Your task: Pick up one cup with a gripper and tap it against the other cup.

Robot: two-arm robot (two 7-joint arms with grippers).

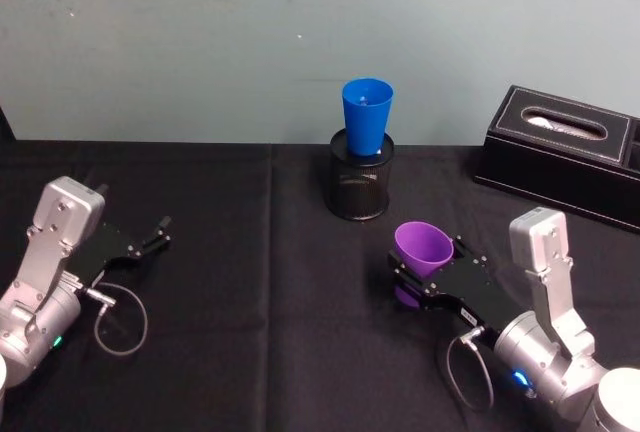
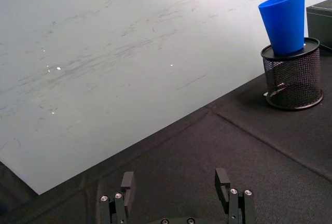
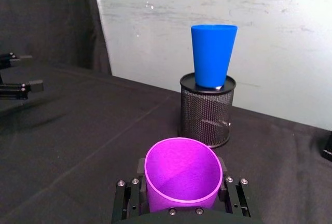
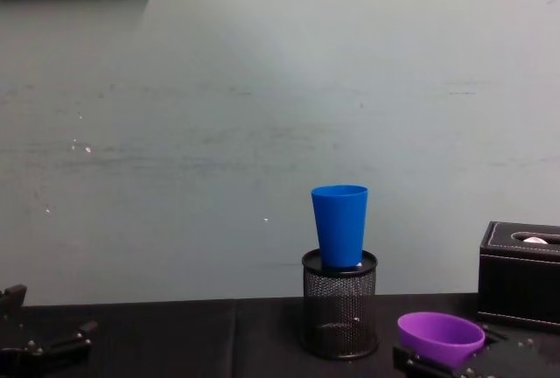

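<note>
— What stands around the mesh pen holder point(image 1: 360, 184)?
— The blue cup point(image 1: 367, 116) sits on its closed top and rises well above its rim. We see open air above that cup and on both sides of it.
— And in front of the holder?
— Bare black cloth point(image 1: 250, 282), then the purple cup point(image 1: 422, 242), clamped in our right gripper point(image 1: 420, 270) near the holder's front right.
— To the holder's right?
— The black tissue box point(image 1: 565, 152), apart from it, with a strip of cloth between.
— Its left?
— We have wide bare cloth there. Our left gripper point(image 1: 160, 233), fingers apart, lies far off to the front left.
— Behind?
— The wall point(image 1: 200, 42) closes us in near the holder.
</note>
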